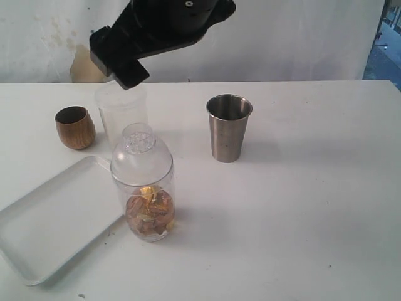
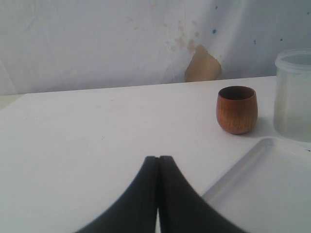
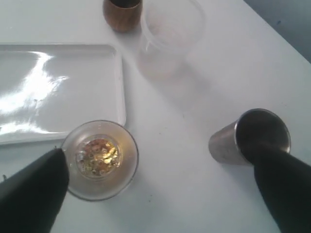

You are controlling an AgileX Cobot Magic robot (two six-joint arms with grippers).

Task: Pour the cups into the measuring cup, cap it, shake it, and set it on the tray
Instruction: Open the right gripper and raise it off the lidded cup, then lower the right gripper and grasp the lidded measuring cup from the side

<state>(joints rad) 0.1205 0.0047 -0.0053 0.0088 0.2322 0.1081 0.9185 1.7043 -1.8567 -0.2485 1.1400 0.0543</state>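
Above the capped clear plastic measuring cup (image 1: 143, 188), the right gripper (image 3: 159, 154) stands wide. We record the left gripper (image 2: 158, 161) pressed closed.

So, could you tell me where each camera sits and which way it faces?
Exterior view: raised before the table, facing the backdrop across the capped measuring cup; a black arm part overhead.
Left wrist view: low over the table, looking level at the wooden cup; shut left gripper in the foreground.
Right wrist view: high, looking straight down on measuring cup and steel tumbler; open right gripper in the foreground.
Shared: both wrist views show wooden cup, frosted container and white tray.
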